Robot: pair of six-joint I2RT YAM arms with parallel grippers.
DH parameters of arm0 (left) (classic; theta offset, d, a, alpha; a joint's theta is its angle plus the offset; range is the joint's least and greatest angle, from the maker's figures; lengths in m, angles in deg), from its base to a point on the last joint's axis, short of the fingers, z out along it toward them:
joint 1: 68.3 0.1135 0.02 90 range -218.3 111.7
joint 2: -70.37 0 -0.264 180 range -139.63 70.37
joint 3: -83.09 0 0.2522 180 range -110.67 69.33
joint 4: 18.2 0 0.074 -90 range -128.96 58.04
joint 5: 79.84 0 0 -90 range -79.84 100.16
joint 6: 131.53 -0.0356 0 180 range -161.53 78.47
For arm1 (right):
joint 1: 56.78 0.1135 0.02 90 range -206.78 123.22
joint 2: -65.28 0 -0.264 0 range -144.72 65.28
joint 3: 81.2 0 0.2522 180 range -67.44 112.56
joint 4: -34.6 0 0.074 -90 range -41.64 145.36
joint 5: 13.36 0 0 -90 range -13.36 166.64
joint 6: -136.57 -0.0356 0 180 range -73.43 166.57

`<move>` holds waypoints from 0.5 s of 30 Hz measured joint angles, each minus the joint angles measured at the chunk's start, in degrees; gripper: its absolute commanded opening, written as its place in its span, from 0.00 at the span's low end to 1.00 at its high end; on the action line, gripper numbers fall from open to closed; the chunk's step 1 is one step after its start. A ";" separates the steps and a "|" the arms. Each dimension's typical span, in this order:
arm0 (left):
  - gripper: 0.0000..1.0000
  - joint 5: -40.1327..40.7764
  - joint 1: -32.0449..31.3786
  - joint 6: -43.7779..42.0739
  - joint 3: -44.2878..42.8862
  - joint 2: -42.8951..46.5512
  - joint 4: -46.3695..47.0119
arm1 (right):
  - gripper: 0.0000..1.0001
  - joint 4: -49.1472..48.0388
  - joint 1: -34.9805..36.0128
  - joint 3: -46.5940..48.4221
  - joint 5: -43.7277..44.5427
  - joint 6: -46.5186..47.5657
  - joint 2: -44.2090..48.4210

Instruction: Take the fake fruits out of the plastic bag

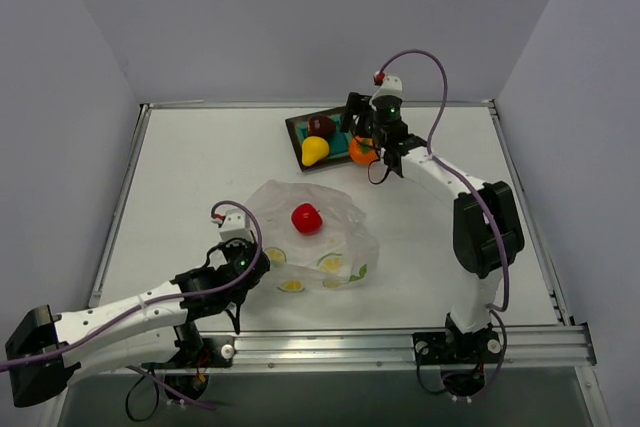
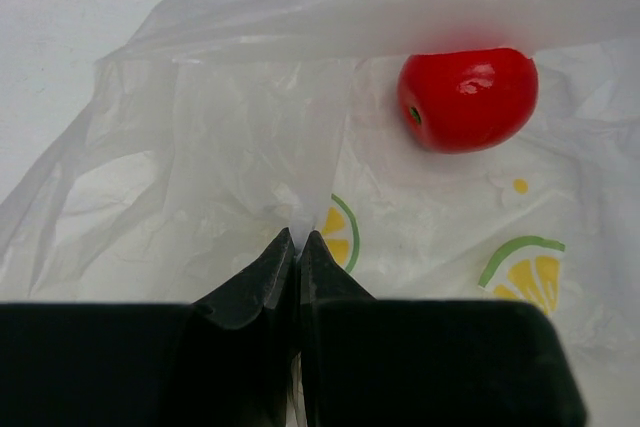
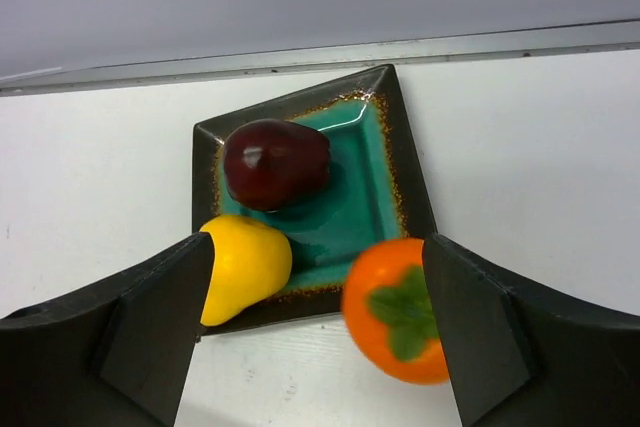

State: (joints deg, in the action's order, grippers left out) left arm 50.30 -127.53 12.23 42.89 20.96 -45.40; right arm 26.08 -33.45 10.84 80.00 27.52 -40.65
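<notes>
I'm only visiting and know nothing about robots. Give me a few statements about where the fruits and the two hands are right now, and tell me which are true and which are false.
1. The red fruit lies on the teal plate. False: it lies at the plastic bag, well apart from the plate.
2. The left hand is pinched shut on the plastic bag. True.
3. The right hand grips the orange fruit tightly. False: its fingers stand wide open, with the orange fruit loose between them at the plate's edge.
4. The maroon fruit sits on the teal plate. True.
5. The yellow fruit is inside the bag. False: it rests at the plate's corner.
</notes>
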 measured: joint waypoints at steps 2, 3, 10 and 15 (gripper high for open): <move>0.02 -0.13 0.00 -0.26 0.07 1.07 0.50 | 0.79 -0.50 -0.13 1.22 -0.66 -0.48 -2.45; 0.02 -0.13 0.00 -0.42 0.09 1.68 0.66 | 0.79 -0.61 -0.17 1.97 -0.72 -0.57 -4.20; 0.02 -0.07 -0.02 -1.53 0.11 3.72 0.90 | 0.78 1.62 -0.17 3.48 -0.83 -0.98 -14.86; 0.02 -0.13 -0.02 -2.64 0.11 1.79 0.92 | 0.97 2.16 -0.39 -1.03 0.22 -0.87 -10.36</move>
State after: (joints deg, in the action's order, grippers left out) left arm 50.17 -127.55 9.58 43.00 22.75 -44.48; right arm 28.24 -33.84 9.82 80.22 26.65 -51.01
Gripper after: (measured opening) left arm 0.029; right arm 0.919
